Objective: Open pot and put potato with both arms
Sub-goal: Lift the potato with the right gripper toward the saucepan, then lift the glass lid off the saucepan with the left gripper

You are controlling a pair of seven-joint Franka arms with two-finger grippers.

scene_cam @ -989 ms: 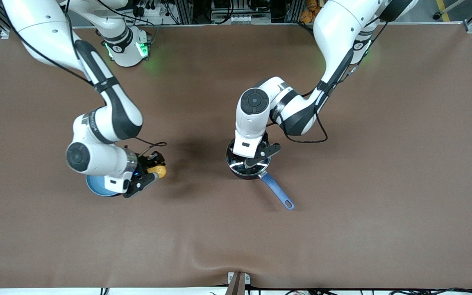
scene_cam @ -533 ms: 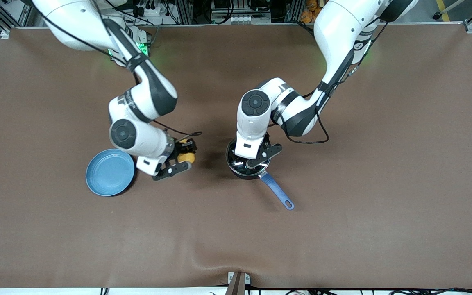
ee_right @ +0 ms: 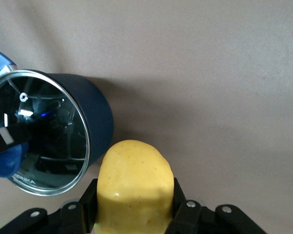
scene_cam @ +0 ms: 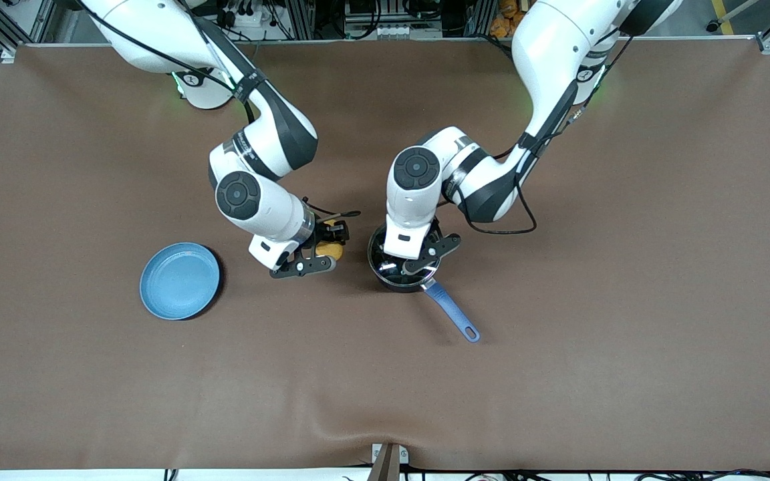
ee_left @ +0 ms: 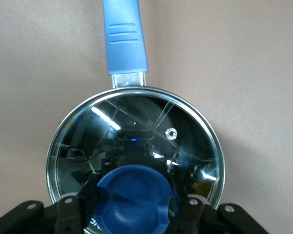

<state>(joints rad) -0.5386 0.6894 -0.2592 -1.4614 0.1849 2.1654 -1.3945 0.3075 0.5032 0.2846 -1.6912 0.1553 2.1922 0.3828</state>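
While the lid (ee_left: 136,156) sits on the pot (scene_cam: 404,268), just right of centre in the front view, you have both halves of the job staged at once. Your left gripper (ee_left: 132,214) is down on the blue knob (ee_left: 133,195), its fingers (ee_left: 71,214) closed in against it on either side. Your right gripper (scene_cam: 323,248) hangs above the bench (scene_cam: 625,267) just beside the pot, toward the right arm's end, fingers clamped on the potato (ee_right: 135,183). The plate (scene_cam: 180,280) lies empty at centre-left. Judging from this, step 1, lifting the lid, is in hand; next you need the lid raised well clear so the potato can go over the rim.
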